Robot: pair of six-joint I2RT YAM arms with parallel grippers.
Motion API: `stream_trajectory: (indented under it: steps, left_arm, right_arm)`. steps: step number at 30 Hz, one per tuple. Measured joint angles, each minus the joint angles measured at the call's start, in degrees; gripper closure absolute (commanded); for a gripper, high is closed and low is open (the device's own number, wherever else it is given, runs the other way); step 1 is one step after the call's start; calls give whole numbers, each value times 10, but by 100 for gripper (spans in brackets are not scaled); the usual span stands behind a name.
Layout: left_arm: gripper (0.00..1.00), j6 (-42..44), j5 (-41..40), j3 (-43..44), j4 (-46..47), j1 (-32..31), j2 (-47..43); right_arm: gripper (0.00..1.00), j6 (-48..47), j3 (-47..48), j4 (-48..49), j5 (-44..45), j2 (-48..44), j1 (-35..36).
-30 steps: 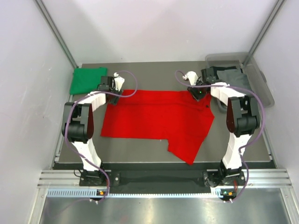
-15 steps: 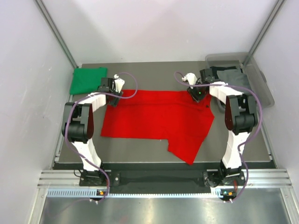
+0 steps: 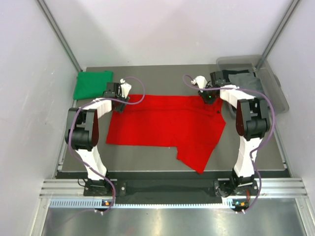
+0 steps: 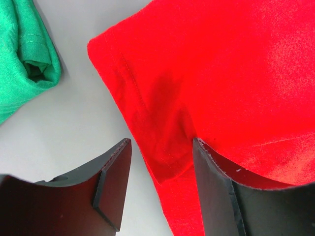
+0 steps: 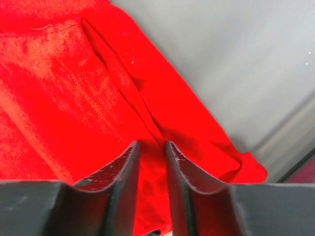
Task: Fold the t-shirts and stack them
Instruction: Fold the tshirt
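The red t-shirt [image 3: 167, 123] lies spread flat in the middle of the table, with one flap hanging toward the near right. My left gripper [image 3: 120, 102] is open at the shirt's far left corner. In the left wrist view [image 4: 160, 152] the hemmed corner of the shirt [image 4: 221, 73] lies between the wide-apart jaws. My right gripper [image 3: 209, 100] is at the far right edge. In the right wrist view [image 5: 150, 147] its jaws stand close together on a ridge of the red cloth [image 5: 74, 88]. A folded green t-shirt [image 3: 91, 83] lies at the far left and also shows in the left wrist view [image 4: 19, 59].
A clear plastic bin [image 3: 268, 73] at the far right holds grey and dark shirts [image 3: 243, 78]. White walls and metal posts close in the table on three sides. The table's near edge is a metal rail [image 3: 172, 187].
My right gripper has nearly closed over the red shirt. The left arm and the shirts have barely moved.
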Motion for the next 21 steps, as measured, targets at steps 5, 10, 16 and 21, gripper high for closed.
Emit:
stream_trajectory:
  steps: [5, 10, 16, 21]
  left_arm:
    - [43, 0, 0, -1, 1, 0, 0]
    - [43, 0, -1, -3, 4, 0, -2]
    - [43, 0, -3, -13, 8, 0, -9]
    - [42, 2, -7, -18, 7, 0, -16]
  right_arm:
    - [100, -3, 0, -1, 1, 0, 0]
    - [100, -5, -11, 4, 4, -11, 1]
    - [100, -10, -85, 5, 17, -103, 23]
    - [94, -9, -157, 0, 24, -205, 89]
